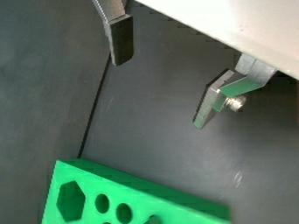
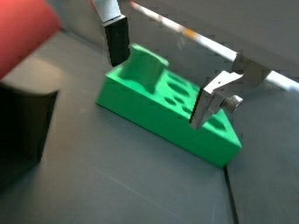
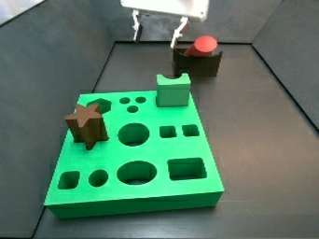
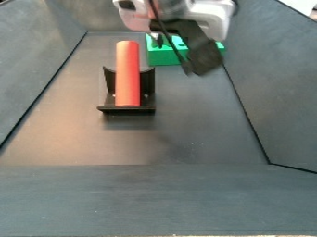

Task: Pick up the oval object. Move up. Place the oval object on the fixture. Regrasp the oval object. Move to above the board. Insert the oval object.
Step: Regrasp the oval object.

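Resting lengthwise in the notch of the dark fixture, the red oval object is item one on your list; it lies apart from the pincer, which hangs raised to one side of it. You will find the pincer spread wide with nothing between its fingers, seen in both wrist views. Beyond sits the green board, carrying a brown star peg and a green notched block.

board partly hidden behind blurred claw, oval object blurred, cropped
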